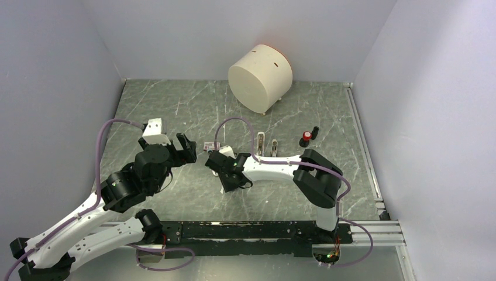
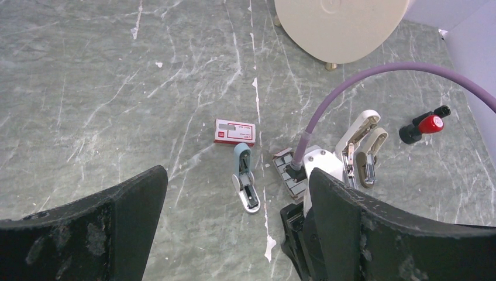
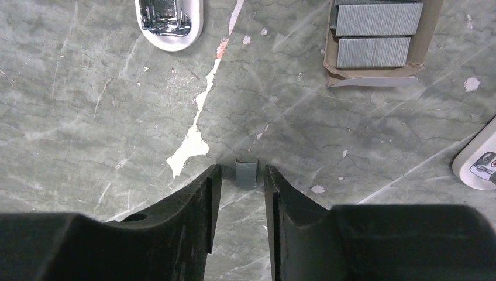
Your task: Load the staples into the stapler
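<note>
A short dark-grey staple strip (image 3: pixel 246 173) lies on the table between my right gripper's (image 3: pixel 241 181) fingertips, with a thin gap on each side; the jaws stand narrowly open around it. More staples (image 3: pixel 377 35) lie in an open cardboard tray (image 2: pixel 290 172) just beyond. The blue stapler (image 2: pixel 244 184) lies swung open, and its white base with chrome channel (image 3: pixel 168 16) shows in the right wrist view. My left gripper (image 2: pixel 234 234) hangs wide open and empty above the table, left of the right gripper (image 1: pixel 233 181).
A red-and-white staple box (image 2: pixel 235 132) lies beyond the blue stapler. A white stapler (image 2: pixel 358 137) and a beige one (image 2: pixel 369 158) lie open to the right, and a red-and-black object (image 2: pixel 424 124) lies further right. A large cream cylinder (image 1: pixel 260 78) stands at the back.
</note>
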Robot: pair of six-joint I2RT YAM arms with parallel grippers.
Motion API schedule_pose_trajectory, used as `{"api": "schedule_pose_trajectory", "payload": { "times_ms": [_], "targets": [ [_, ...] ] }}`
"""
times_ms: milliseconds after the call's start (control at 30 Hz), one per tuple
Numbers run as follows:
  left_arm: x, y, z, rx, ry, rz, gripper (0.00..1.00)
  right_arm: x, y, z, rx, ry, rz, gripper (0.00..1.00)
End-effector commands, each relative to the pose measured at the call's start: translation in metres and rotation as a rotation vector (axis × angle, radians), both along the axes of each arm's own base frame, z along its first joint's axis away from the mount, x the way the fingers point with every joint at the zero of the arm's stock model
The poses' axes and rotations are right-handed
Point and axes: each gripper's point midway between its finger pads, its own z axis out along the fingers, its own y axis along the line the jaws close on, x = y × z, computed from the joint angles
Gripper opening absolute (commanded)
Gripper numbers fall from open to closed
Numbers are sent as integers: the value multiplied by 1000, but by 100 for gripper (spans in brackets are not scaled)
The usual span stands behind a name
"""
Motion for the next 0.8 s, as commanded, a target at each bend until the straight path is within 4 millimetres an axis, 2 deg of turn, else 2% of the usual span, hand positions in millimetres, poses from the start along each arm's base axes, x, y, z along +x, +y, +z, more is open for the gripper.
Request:
{"api": "schedule_pose_trajectory", "payload": {
  "times_ms": [0, 767],
  "targets": [
    [1, 5, 6, -8, -17, 23, 95, 1, 3, -1, -2, -1, 2, 38],
    [1, 5, 5, -12, -18, 21, 95, 9, 4, -6, -10, -31, -12, 30]
  ]
}}
